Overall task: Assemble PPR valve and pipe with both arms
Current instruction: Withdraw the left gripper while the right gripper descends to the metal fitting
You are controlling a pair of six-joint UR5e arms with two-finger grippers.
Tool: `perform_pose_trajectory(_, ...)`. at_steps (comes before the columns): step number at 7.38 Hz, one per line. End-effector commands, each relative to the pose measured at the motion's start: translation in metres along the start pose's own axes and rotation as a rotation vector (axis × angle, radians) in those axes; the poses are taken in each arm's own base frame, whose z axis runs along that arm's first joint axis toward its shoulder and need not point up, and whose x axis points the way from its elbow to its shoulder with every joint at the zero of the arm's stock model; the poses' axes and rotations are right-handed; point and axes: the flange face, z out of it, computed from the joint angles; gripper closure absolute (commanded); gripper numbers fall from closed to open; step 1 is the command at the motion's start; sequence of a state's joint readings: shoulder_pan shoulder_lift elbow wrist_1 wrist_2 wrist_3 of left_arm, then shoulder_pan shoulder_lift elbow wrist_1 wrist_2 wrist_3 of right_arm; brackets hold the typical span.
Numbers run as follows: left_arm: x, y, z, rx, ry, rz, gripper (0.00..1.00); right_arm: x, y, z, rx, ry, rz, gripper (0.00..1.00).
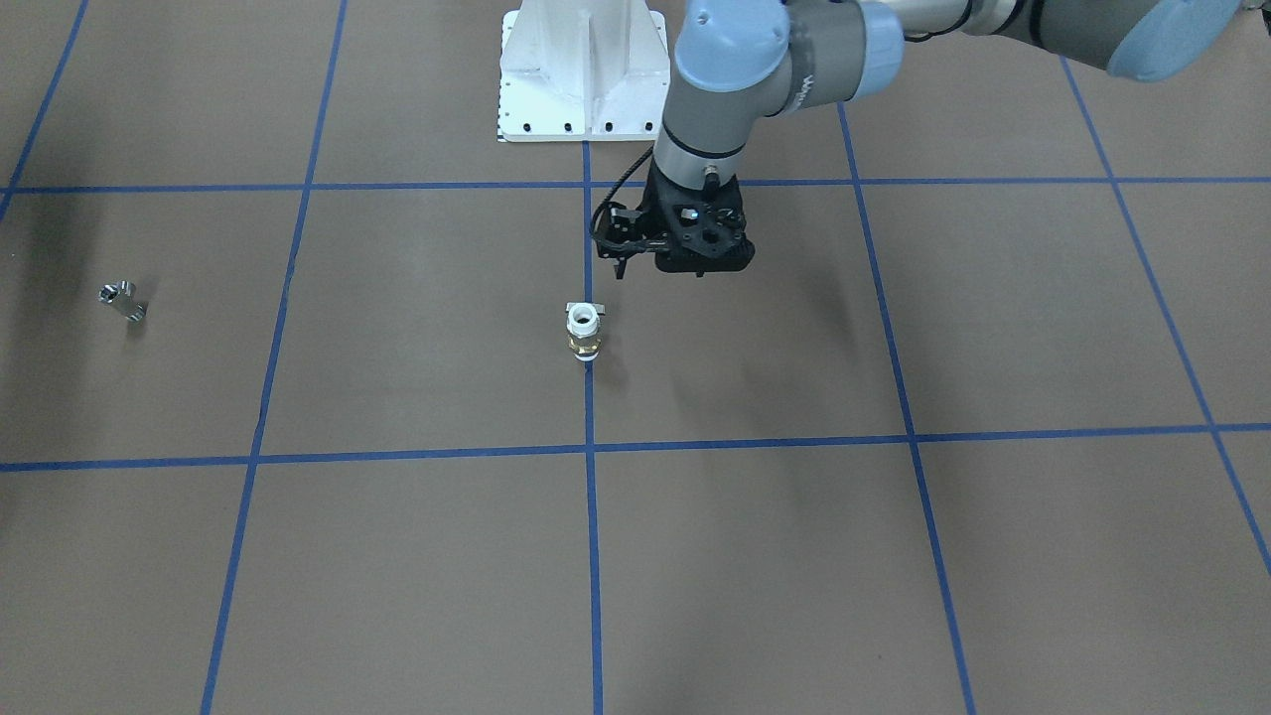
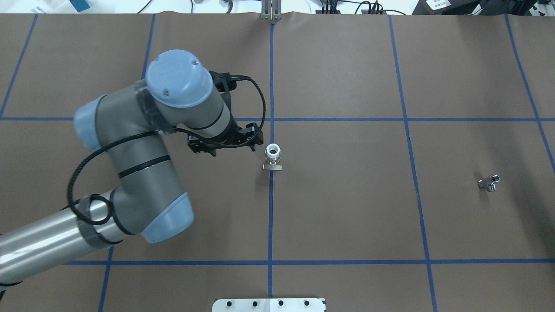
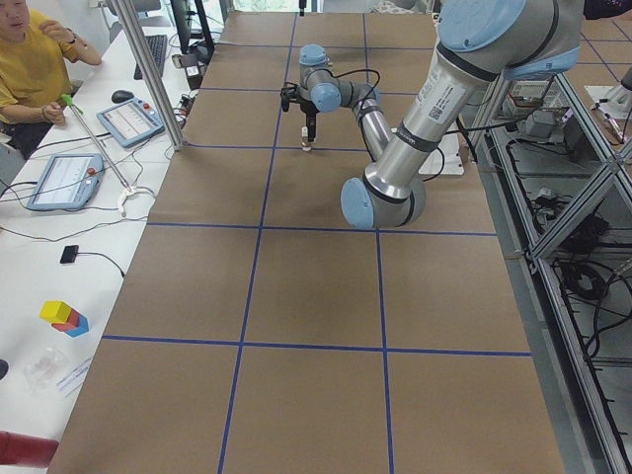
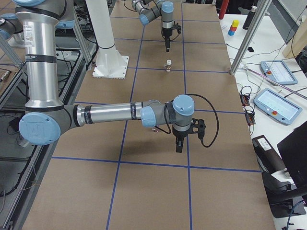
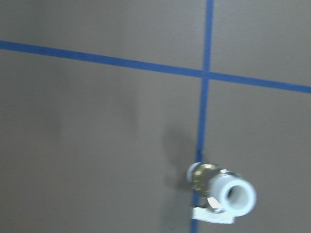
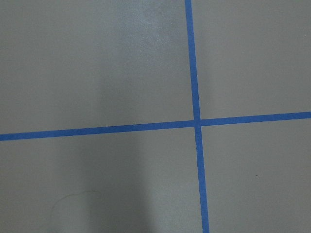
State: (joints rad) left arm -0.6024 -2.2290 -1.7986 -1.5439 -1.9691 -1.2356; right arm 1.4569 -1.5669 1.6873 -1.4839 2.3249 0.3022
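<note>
The PPR valve (image 1: pixel 583 333) stands upright on the brown table on a blue tape line, white tube end up, brass middle, pale lever tab at its side. It also shows in the overhead view (image 2: pixel 273 156) and low in the left wrist view (image 5: pixel 223 194). My left gripper (image 1: pixel 624 260) hangs above the table, just beside the valve toward the robot's left, not touching it; it is open. The silver pipe (image 1: pixel 122 301) lies far off on the robot's right side (image 2: pixel 489 182). My right gripper (image 4: pixel 178 145) hangs over the table; I cannot tell its state.
The white robot base (image 1: pixel 581 70) stands at the table's edge. Blue tape lines (image 2: pixel 271 208) grid the brown cover. Beside the table, a side bench holds tablets (image 3: pixel 59 180) and coloured blocks (image 3: pixel 63 316); a person in yellow (image 3: pixel 30 59) sits there.
</note>
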Motion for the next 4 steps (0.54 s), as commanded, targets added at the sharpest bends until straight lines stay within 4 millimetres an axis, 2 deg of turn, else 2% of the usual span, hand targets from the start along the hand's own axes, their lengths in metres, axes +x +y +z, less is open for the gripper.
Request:
perform_pose_trajectory(1, -0.088, 0.020, -0.006, -0.010, -0.050, 0.183, 0.00, -0.042, 0.005, 0.005, 0.001, -0.046, 0.044, 0.00)
perform_pose_trajectory(2, -0.091, 0.021, -0.003, -0.015, -0.058, 0.194, 0.00, -0.064, 0.015, 0.015, 0.033, -0.087, 0.035, 0.00)
perform_pose_trajectory(4, -0.093, 0.021, -0.002, -0.017, -0.062, 0.193, 0.00, -0.085, 0.052, 0.042, 0.080, -0.172, 0.114, 0.00)
